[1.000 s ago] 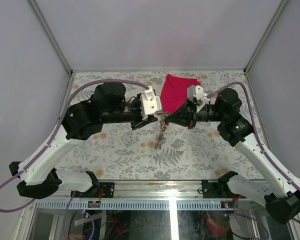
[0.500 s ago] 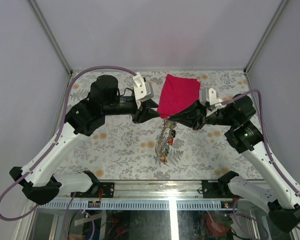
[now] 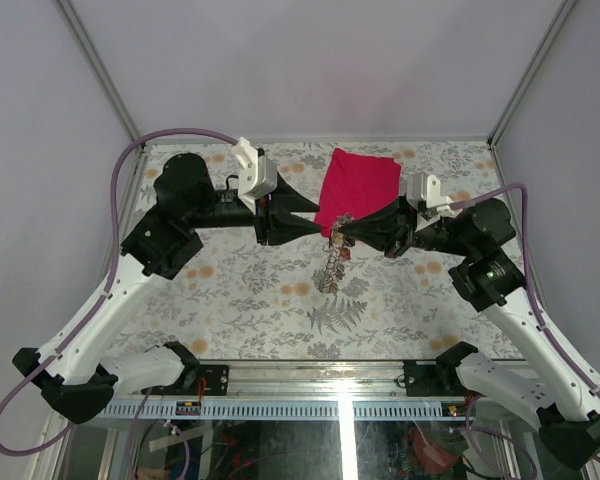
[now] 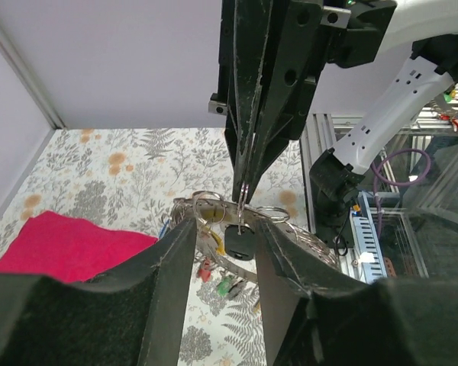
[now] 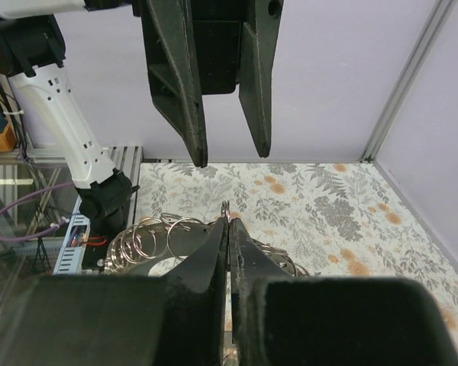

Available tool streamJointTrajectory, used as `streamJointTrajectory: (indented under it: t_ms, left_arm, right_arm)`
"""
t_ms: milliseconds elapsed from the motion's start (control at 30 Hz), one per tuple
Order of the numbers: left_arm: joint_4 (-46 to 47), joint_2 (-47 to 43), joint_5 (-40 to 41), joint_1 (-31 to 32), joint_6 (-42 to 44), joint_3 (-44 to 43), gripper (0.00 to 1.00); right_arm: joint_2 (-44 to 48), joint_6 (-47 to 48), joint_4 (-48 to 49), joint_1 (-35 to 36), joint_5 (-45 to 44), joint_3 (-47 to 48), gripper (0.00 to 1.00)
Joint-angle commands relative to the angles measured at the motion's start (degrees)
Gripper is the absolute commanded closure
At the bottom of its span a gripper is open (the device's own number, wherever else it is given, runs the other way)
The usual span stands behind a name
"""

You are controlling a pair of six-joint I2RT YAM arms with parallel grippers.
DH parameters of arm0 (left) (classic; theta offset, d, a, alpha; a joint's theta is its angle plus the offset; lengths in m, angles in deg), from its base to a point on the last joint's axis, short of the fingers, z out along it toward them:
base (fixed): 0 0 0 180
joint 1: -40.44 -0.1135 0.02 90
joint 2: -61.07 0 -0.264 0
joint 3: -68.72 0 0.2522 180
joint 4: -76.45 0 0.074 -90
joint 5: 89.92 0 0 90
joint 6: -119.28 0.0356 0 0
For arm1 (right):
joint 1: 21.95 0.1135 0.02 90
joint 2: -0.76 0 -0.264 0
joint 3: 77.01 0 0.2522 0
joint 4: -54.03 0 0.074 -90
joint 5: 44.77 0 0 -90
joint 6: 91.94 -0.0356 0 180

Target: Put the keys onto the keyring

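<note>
Floral table (image 3: 230, 290), right jaws clamping keyring (image 4: 298, 236), keys (image 3: 330, 270) dangling

In your top view the left gripper (image 3: 315, 229) reaches in from the left and the right gripper (image 3: 344, 232) from the right. Their tips face each other, near but apart, above the middle of the table (image 3: 230, 295). The right gripper pinches the wire of the keyring (image 3: 330, 265), and the bunch hangs below its tip, between the two grippers. The keyring (image 4: 233, 267) sits at the top of that bunch. You cannot tell whether the bunch's lower end touches the table. The left gripper's jaws stand apart, in line with the pinched keyring. Behind both grippers, toward the far edge, the folded cloth (image 3: 360, 185) lies on the table.
</note>
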Motion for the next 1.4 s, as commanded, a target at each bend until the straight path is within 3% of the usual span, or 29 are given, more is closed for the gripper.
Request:
streamJointTrajectory:
  t_ms: [0,200,833,1000,1167,1300,1367]
  left_arm:
    - [11.3,0.1,-4.1,-0.5,-5.6,2.3,0.62]
    - [16.4,0.7,-5.0,-0.5,-8.0,4.3,0.62]
    - [17.6,3.4,-8.7,-0.5,-8.6,3.0,0.7]
    - [19.0,3.8,-9.8,-0.5,-9.6,2.9,0.79]
    - [18.9,4.2,-10.3,-0.5,-9.7,2.4,0.99]
    - [16.2,4.6,-9.9,-0.5,-8.1,1.3,1.0]
    - [10.0,5.3,-8.9,-0.5,-5.3,-0.9,1.0]
  right_arm:
    - [1.7,-4.3,11.5,0.1,-2.4,0.0,1.0]
    - [0.8,-7.7,16.1,0.1,-1.1,-0.5,1.0]
    - [-1.3,-11.4,20.2,0.1,0.5,-0.8,1.0]
    - [-1.8,-11.9,20.9,0.1,0.8,-1.0,1.0]
    - [-1.7,-12.1,21.5,0.1,0.6,-1.5,1.0]
    - [-1.5,-12.0,21.3,0.1,0.3,-1.6,1.0]
    - [-0.9,-10.7,19.4,0.1,-0.2,-1.4,0.99]
